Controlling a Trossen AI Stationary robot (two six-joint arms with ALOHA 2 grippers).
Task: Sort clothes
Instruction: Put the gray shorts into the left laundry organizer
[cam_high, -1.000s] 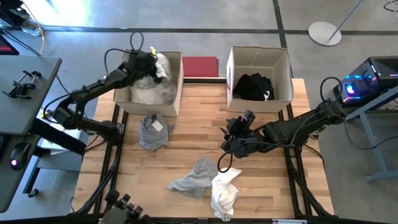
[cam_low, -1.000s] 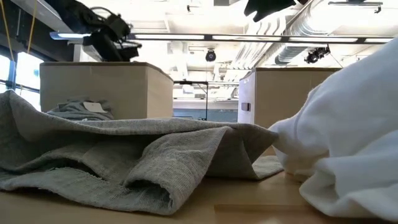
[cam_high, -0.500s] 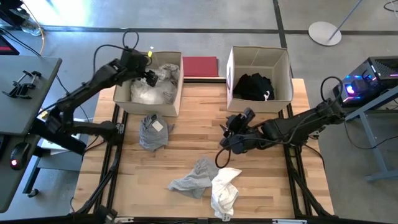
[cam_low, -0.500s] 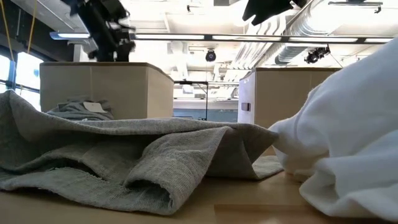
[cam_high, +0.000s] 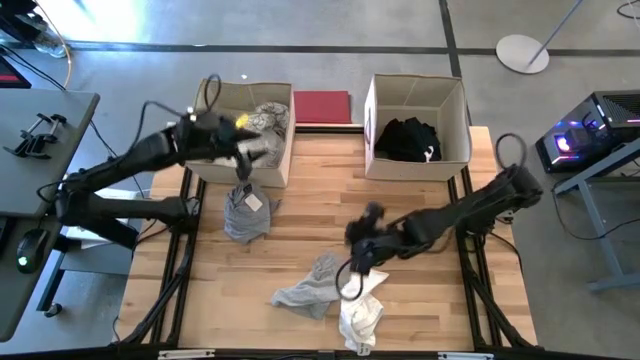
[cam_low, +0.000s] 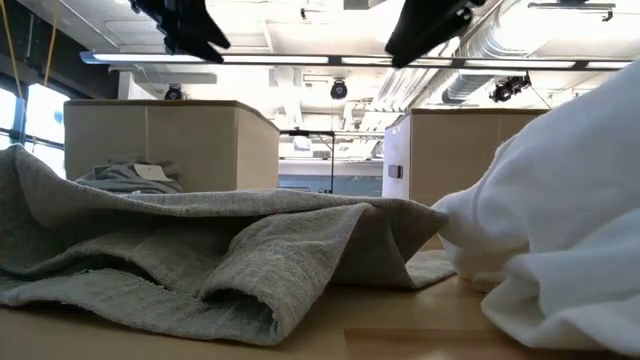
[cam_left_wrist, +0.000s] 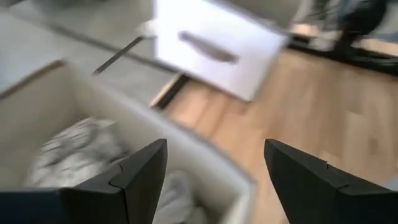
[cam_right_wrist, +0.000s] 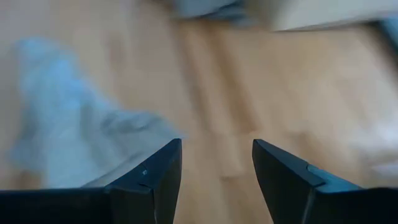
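**Right pincer over the near clothes**

The right pincer (cam_high: 358, 250) hangs part-open and empty above the light grey garment (cam_high: 312, 285) and white garment (cam_high: 362, 308) at the table's (cam_high: 310, 200) near edge. The left pincer (cam_high: 243, 152), part-open and empty, sits at the left box (cam_high: 272, 172). Best to drop straight down and pinch one garment only.

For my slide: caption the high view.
Both open end effectors move over three loose garments between two sorting boxes.

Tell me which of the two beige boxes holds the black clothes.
The right-hand box, nearer the right arm; black clothes lie inside, while the left box holds white ones.
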